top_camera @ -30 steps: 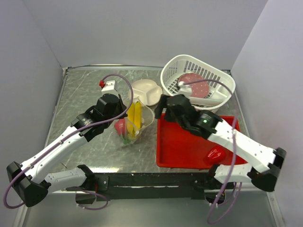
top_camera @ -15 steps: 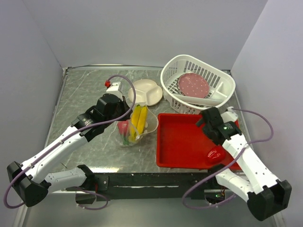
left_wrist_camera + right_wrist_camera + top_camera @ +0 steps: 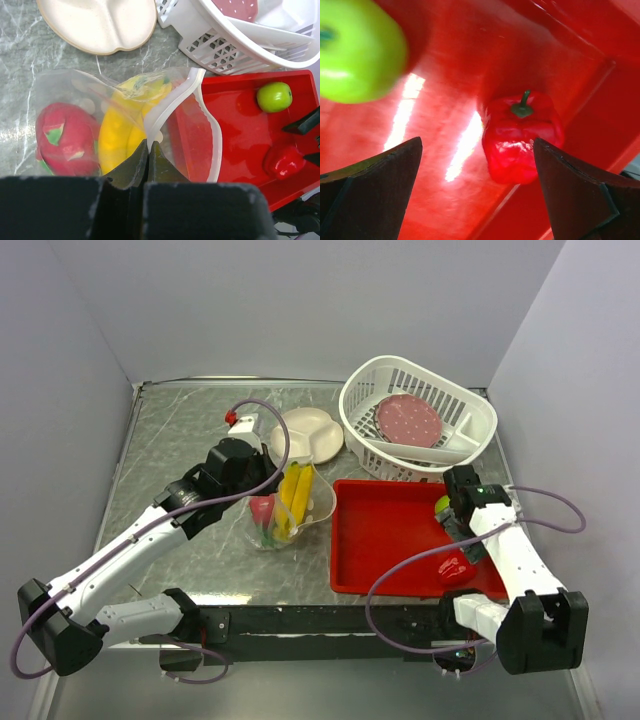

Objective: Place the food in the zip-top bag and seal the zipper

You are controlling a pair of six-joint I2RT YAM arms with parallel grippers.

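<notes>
The clear dotted zip-top bag (image 3: 300, 508) lies in the middle, its mouth open toward the red tray. Inside are the yellow banana (image 3: 122, 132) and the pink-red dragon fruit (image 3: 65, 132). My left gripper (image 3: 148, 146) is shut on the bag's zipper strip (image 3: 172, 100) at the mouth edge; it also shows in the top view (image 3: 268, 480). The green apple (image 3: 441, 505) sits on the tray, also in the right wrist view (image 3: 360, 55). My right gripper (image 3: 476, 141) is open and empty above the tray, between the apple and a red toy pepper (image 3: 522, 135).
The red tray (image 3: 385, 540) lies right of the bag, with the pepper (image 3: 453, 567) at its near right. A white slotted basket (image 3: 362, 388) holding a reddish speckled disc (image 3: 407, 420) stands at the back right. A cream divided plate (image 3: 305, 435) lies behind the bag.
My right arm has swung away from the bag's mouth to the right and now hangs over the tray by the apple and pepper. My left gripper still holds the bag's edge.
</notes>
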